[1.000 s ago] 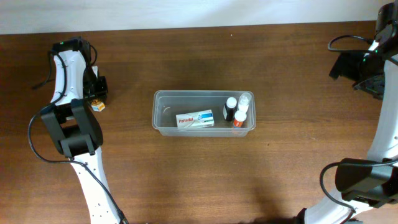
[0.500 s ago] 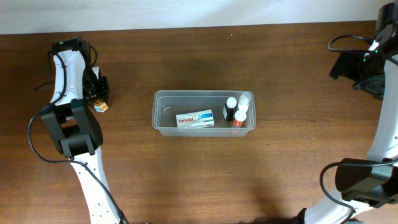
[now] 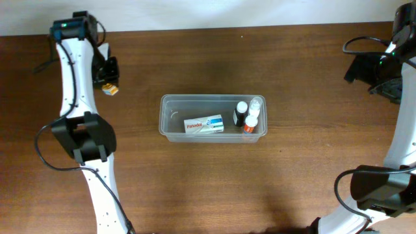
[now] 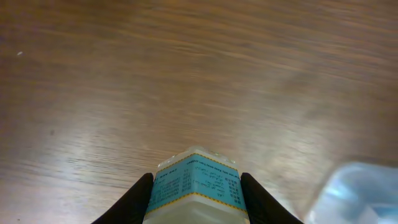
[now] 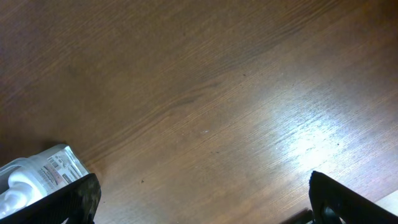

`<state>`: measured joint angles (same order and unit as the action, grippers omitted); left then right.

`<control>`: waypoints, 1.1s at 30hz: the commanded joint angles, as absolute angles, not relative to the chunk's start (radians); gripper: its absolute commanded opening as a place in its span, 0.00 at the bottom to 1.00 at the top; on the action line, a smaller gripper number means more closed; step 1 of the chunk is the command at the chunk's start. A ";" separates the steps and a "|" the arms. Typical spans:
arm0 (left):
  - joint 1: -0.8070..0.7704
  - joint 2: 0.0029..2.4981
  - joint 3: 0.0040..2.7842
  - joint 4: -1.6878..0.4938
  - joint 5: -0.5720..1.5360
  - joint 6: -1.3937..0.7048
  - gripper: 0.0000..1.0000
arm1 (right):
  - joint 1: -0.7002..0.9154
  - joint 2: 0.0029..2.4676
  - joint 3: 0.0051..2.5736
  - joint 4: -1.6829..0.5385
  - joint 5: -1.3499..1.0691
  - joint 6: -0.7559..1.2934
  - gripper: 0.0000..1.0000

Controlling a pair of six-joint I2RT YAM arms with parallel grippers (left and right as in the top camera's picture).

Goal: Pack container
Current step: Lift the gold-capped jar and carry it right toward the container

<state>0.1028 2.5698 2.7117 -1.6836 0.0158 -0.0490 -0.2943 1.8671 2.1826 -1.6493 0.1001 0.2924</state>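
Note:
The clear container (image 3: 170, 128) sits mid-table and holds a white Panadol box (image 3: 203, 125) and three small bottles (image 3: 247, 115) at its right end. My left gripper (image 3: 109, 79) at the far left is shut on a small box with a teal side (image 4: 198, 186), held above the table; in the overhead view it shows as a white and orange box (image 3: 111, 89). The container's corner shows blurred in the left wrist view (image 4: 360, 196). My right gripper (image 5: 202, 202) is open and empty at the far right; the container's end with a bottle shows in its view (image 5: 37, 174).
The table's back edge meets a white wall close behind the left gripper. Black cables (image 3: 361, 42) hang by the right arm at the far right.
My left gripper has lifted the small box off the table and carried it back and slightly right. The right arm has not moved.

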 commanded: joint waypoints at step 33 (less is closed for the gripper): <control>-0.410 2.286 2.428 -1.688 0.003 -0.030 0.34 | -0.302 1.846 2.197 -1.649 0.098 0.305 0.98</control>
